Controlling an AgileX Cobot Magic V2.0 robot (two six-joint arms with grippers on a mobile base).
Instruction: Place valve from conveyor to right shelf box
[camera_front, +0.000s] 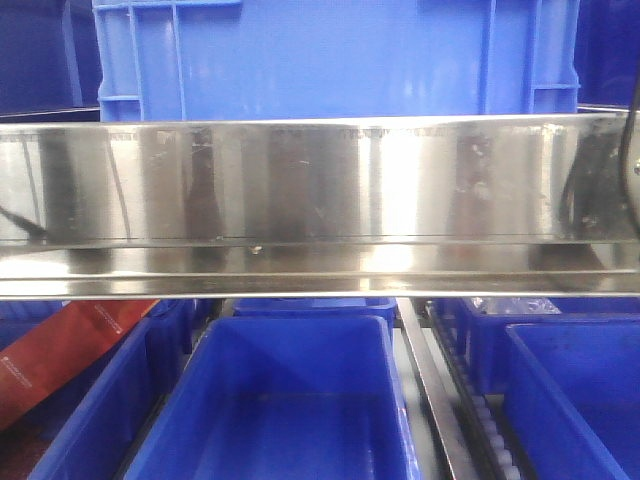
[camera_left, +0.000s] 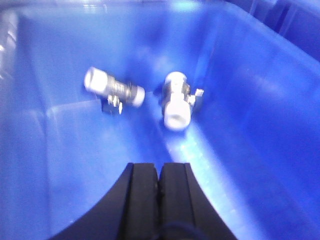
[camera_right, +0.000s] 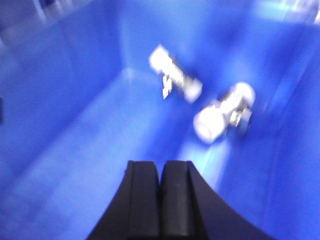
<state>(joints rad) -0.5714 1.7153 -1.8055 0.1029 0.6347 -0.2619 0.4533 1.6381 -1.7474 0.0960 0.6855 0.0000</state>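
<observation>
Both my grippers, left (camera_left: 159, 187) and right (camera_right: 161, 187), closed, empty, above blue boxes (camera_left: 250, 100) holding valves (camera_left: 176, 100). Deposit step looks done; next: return to conveyor, unseen here.

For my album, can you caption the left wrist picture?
Shut left hand above two white-capped valves lying in a blue box.

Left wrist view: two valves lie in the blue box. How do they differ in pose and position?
The left valve lies roughly sideways across the floor of the box, out in the open; the right valve points one white end toward the camera and rests near the box's right wall. The left one's small handle points down in the image, the right one's sticks out rightward. Both are silver with white ends, apart from each other.
</observation>
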